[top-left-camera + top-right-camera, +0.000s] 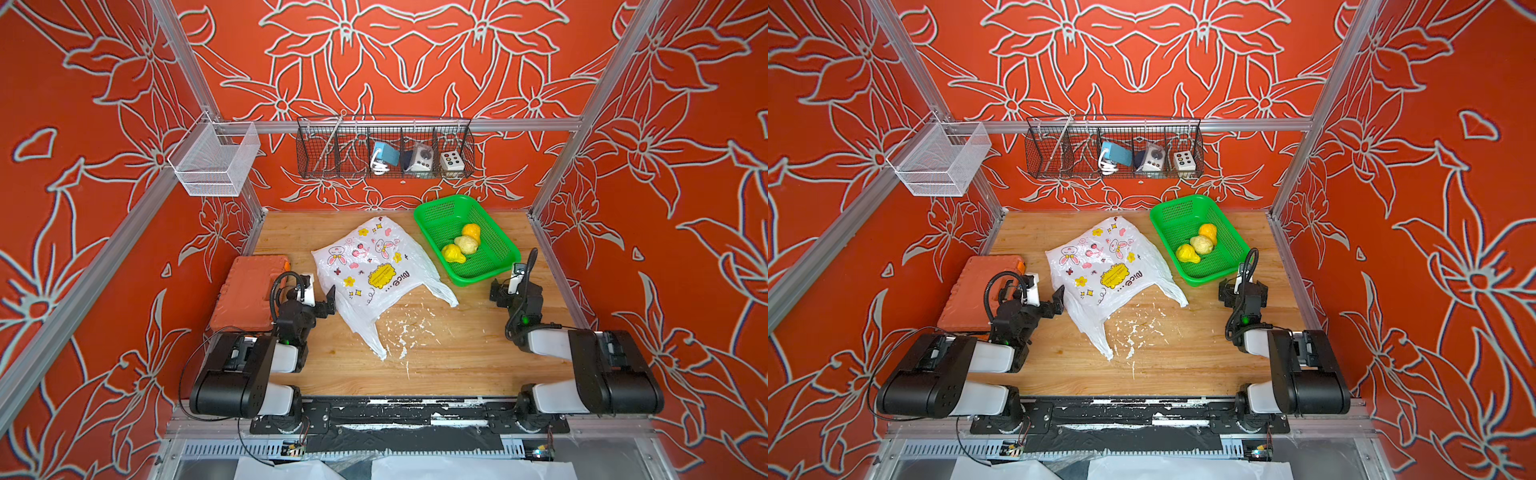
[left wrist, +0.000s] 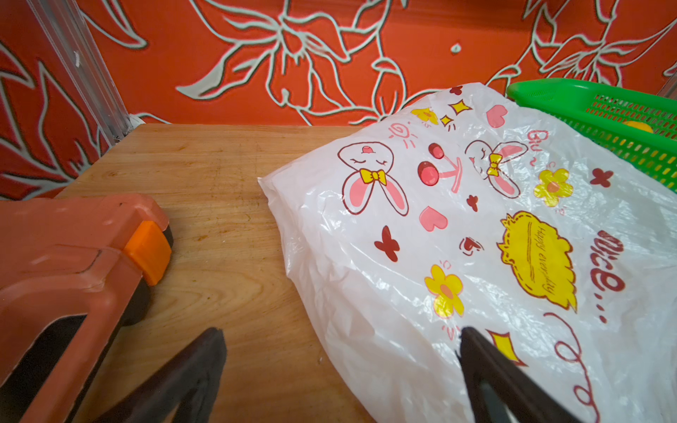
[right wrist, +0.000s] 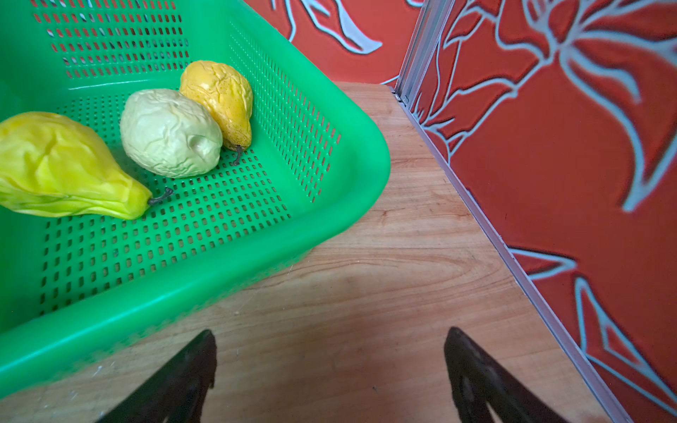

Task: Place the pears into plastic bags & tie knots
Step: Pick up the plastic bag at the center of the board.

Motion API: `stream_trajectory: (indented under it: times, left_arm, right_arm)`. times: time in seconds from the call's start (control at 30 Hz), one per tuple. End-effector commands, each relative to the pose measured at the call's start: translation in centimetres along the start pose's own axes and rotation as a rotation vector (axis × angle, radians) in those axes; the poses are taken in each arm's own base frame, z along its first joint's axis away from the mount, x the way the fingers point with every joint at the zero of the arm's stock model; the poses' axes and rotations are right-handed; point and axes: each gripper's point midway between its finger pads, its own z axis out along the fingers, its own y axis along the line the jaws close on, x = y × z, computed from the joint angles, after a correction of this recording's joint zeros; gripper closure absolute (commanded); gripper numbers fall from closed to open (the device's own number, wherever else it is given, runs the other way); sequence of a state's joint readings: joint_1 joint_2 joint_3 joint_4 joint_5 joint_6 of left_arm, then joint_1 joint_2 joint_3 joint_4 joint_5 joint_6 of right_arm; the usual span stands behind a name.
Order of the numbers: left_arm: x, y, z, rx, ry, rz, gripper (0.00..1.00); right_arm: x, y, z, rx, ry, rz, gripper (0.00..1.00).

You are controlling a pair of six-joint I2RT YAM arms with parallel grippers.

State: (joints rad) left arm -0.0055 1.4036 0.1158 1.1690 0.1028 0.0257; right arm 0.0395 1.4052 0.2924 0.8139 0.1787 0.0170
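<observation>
- At the far right corner of the table [image 1: 436,357], three pears [image 3: 168,133] lie in the green basket [image 3: 329,205]; the bag [image 1: 374,266] lies flat mid-table, untied.
- Both sets of jaws gape empty: left gripper [image 2: 340,333] at the bag's edge, right gripper [image 3: 329,331] beside the basket.
- I'd pinch one handle loop [image 1: 376,345] first and lift the mouth open.

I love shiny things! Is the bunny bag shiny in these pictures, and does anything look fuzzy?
Left wrist view: yes, the bag has white glints on its crinkles, and the dark gripper fingers up close look fuzzy. Right wrist view: the pears are sharp, the green basket has a soft nearest rim, and a dim shadow lies on the table.
</observation>
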Motion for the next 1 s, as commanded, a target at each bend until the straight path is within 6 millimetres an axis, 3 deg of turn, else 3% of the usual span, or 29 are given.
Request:
stream_trajectory:
  times: [0.0, 0.1, 0.2, 0.33, 0.43, 0.5, 0.53, 0.6, 0.67, 0.73, 0.83, 0.97]
  left_arm:
    - [-0.9, 0.1, 0.1, -0.001, -0.035, 0.001, 0.03]
    - [-1.1, 0.2, -0.1, -0.006, -0.042, -0.001, 0.04]
    - [-2.6, 2.0, -0.2, -0.115, -0.050, -0.048, 0.03]
    - [-5.2, 5.1, -1.7, -0.326, -0.096, -0.150, 0.03]
    - [-7.3, 4.9, -1.9, -0.338, -0.088, -0.264, 0.06]
    - [-8.8, 2.7, -1.4, -0.247, -0.050, -0.264, 0.09]
    - [-10.5, 0.9, -1.6, -0.182, -0.060, -0.246, 0.09]
    - [-11.5, -3.0, -1.4, -0.053, -0.020, -0.152, 0.09]
    - [-11.4, -6.9, -1.1, 0.067, 0.044, -0.049, 0.08]
    - [-9.2, -10.6, -0.3, 0.162, 0.161, 0.056, 0.08]
    - [-6.0, -15.4, 0.6, 0.261, 0.298, 0.193, 0.07]
    - [-1.5, -20.3, 1.8, 0.310, 0.444, 0.357, 0.09]
  right_arm:
    - [-0.7, 0.0, 0.2, 0.008, -0.015, 0.009, 0.03]
    - [-0.7, 0.0, 0.2, 0.008, -0.016, 0.008, 0.03]
    - [-2.2, 0.0, -1.1, -0.008, -0.077, 0.007, 0.03]
    - [-4.8, -2.7, -4.0, 0.094, -0.102, 0.077, 0.03]
    - [-7.0, -4.2, -6.6, 0.129, -0.137, 0.235, 0.03]
    - [-7.5, -4.7, -8.0, 0.119, -0.155, 0.473, 0.03]
    - [-7.3, -4.8, -8.8, 0.105, -0.143, 0.617, 0.02]
    - [-9.3, -2.2, -10.0, -0.092, -0.179, 0.631, 0.02]
    - [-11.1, 0.2, -11.1, -0.257, -0.171, 0.634, 0.04]
    - [-11.5, 3.0, -11.5, -0.401, -0.051, 0.615, 0.09]
    - [-10.3, 6.5, -11.6, -0.552, 0.172, 0.606, 0.17]
    - [-8.6, 8.2, -12.0, -0.600, 0.407, 0.576, 0.07]
